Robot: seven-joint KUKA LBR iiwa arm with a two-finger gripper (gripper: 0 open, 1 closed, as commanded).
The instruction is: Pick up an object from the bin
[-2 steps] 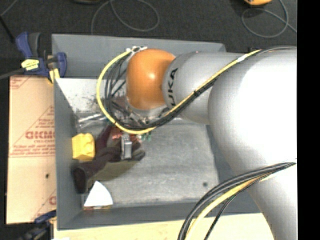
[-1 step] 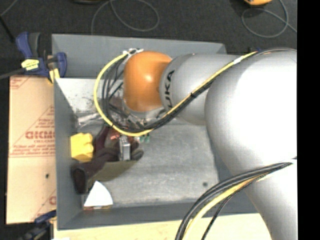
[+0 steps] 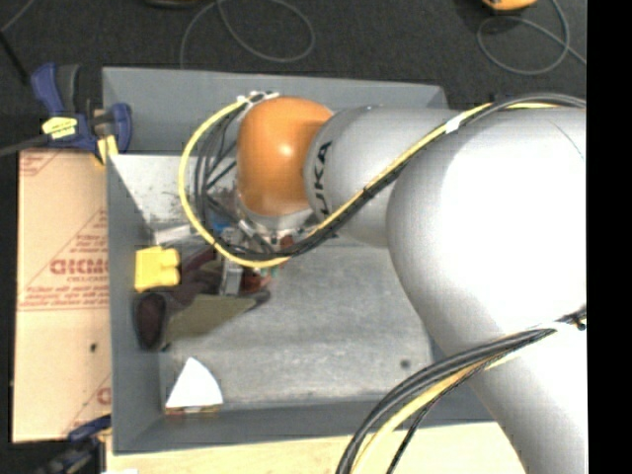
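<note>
Gripper (image 3: 238, 268) low over dark heap (image 3: 183, 299) beside yellow rectangular block (image 3: 156, 268), bin-left; open/closed: can't tell. No obj. visibly lifted; grasp & lift remain.

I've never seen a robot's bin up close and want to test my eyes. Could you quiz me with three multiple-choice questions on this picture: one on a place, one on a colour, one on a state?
1. Where in the bin does the yellow block lie?
A. mid-floor
B. by the left wall
C. in the near right corner

2. What colour is the wedge-shaped piece in the near left corner?
A. red
B. blue
C. white

3. How does that wedge-shaped piece lie?
A. alone, apart from the other things
B. on top of the yellow block
C. lifted above the bin

Answers:
1 B: it sits next to the left wall.
2 C: it is plainly white against the grey metal.
3 A: a strip of bare floor separates it from the dark heap.
</note>
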